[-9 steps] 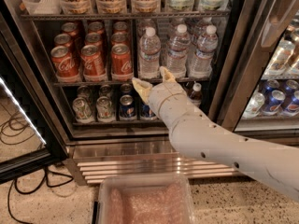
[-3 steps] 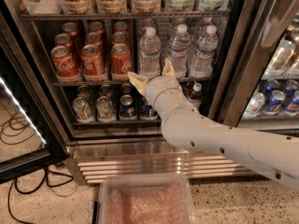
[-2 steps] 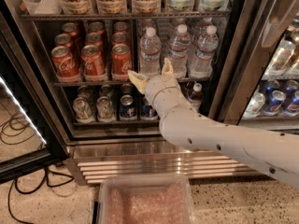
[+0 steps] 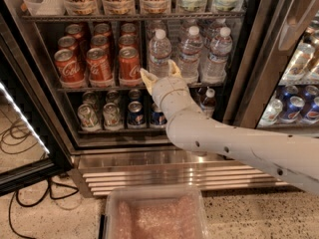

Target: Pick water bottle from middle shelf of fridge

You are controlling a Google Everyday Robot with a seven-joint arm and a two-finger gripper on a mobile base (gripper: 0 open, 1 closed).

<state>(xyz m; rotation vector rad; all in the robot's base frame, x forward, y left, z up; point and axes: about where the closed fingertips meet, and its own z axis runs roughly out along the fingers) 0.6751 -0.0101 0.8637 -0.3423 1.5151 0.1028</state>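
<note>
- Tool point(image 4: 160, 71) first: in the camera view it stood at the front edge of the desk point(image 4: 99, 88), the middle wire shelf of the fridge point(image 4: 129, 159). It sat at the end of a pale arm point(image 4: 239, 143) that reached in from the lower right.
- Its two fingers point(image 4: 147, 74) were spread wide, one on each side of the water bottle point(image 4: 159, 51), low on its body. We saw nothing gripped between them, and we could not tell whether either finger touched the plastic.
- That bottle stood upright on the desk, leftmost of three clear bottles in the front row. The cola cans point(image 4: 129, 63) were just beside it on the left and a second bottle point(image 4: 191, 54) just beside it on the right.
- We judged the wide spread was meant to pass the ribbed body, with the low line chosen to stay under the shelf above.
- We also judged the close neighbours left little room for either finger, so a nudged can was the risk.
- Below the fridge's steel base lay a clear plastic bin point(image 4: 154, 215), well apart from the tool.
</note>
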